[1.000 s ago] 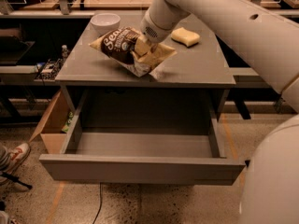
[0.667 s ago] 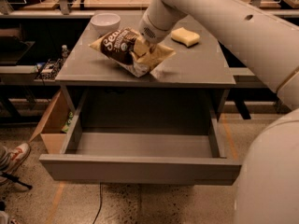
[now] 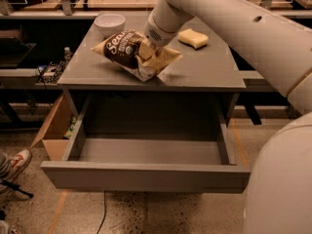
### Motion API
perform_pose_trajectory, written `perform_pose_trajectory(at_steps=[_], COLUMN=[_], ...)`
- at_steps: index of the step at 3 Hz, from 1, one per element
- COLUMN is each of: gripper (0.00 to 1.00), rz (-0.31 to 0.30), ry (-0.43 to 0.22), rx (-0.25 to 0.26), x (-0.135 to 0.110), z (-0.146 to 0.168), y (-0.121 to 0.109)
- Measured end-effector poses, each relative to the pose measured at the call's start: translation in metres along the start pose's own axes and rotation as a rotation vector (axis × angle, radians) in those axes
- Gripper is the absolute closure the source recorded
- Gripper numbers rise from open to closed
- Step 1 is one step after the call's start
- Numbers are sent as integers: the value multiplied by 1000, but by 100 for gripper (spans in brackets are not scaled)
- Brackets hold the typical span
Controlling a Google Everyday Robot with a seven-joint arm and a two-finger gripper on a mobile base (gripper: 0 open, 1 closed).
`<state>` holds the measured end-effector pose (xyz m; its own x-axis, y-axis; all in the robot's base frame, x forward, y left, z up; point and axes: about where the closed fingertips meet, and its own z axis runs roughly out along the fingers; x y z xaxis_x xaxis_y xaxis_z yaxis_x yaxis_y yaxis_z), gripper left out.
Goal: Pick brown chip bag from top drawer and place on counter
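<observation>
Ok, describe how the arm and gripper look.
The arm is a thick, smooth cream-white tube with small dark holes and a tan seam. It narrows to a rounded wrist with a perforated patch. The gripper is over the counter, mostly hidden.

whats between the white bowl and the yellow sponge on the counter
In the camera view, the brown chip bag lies there on the counter, with the hand at its middle.

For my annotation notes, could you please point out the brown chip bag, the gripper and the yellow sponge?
brown chip bag (image 3: 122,50): camera view, dark printed front.
gripper (image 3: 147,48): camera view, its tip, down on the bag.
yellow sponge (image 3: 193,38): camera view, top face.
</observation>
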<state>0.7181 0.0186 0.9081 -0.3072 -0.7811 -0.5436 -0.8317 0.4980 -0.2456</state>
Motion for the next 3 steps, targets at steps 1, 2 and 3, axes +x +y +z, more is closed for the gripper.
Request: perform_pose_trajectory(at_steps=[1, 2, 3], gripper=[35, 12, 0], rz=[-1, -2, -3], ry=[2, 4, 5], rx=[-3, -6, -9], x=[0, 0, 0], z=[2, 4, 6], y=[1, 2, 4])
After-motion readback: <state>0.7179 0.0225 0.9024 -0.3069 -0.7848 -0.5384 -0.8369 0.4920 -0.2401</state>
